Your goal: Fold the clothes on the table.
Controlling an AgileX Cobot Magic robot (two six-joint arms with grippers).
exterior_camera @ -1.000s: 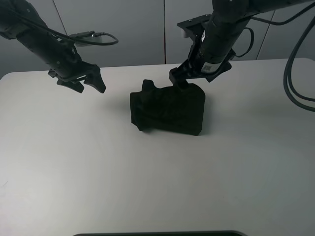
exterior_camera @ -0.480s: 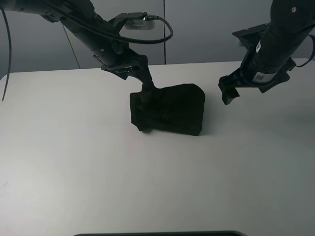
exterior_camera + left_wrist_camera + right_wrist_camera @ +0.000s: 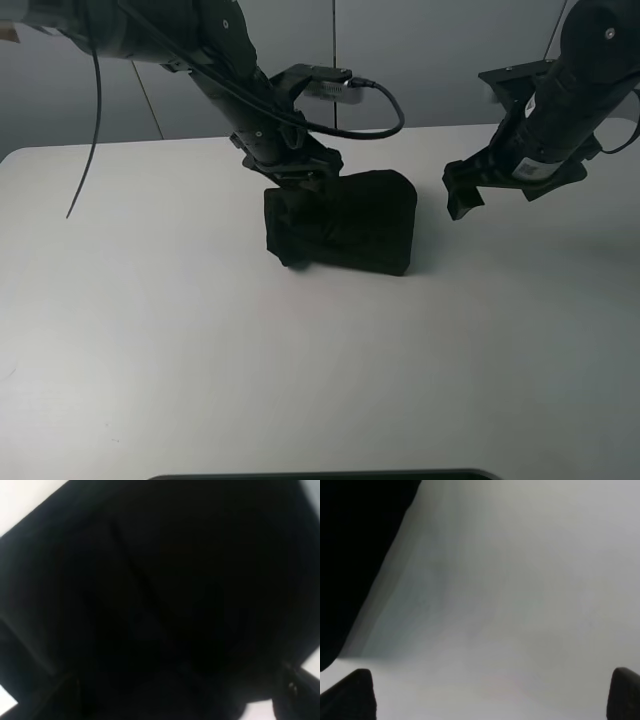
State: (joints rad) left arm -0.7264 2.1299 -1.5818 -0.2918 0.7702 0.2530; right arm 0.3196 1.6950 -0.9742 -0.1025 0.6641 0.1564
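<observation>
The clothes (image 3: pixel 345 222) lie as a compact black folded bundle in the middle of the white table (image 3: pixel 150 320). My left gripper (image 3: pixel 312 178) reaches in from the left and hovers above the bundle's far left part; black cloth (image 3: pixel 160 590) fills the left wrist view, with the fingertips (image 3: pixel 292 690) spread wide at the picture's corners, so it is open. My right gripper (image 3: pixel 462 195) hovers open just right of the bundle, over bare table (image 3: pixel 520 580), with the cloth's edge (image 3: pixel 355 545) at one side and nothing between its fingertips (image 3: pixel 355 692).
A dark strip (image 3: pixel 320 475) runs along the table's near edge. Grey wall panels (image 3: pixel 400 60) stand behind the table. Black cables (image 3: pixel 370 110) hang from the left arm above the bundle.
The left arm has swept from the far left over to the bundle. The right gripper left the bundle's top and now hangs to its right.
</observation>
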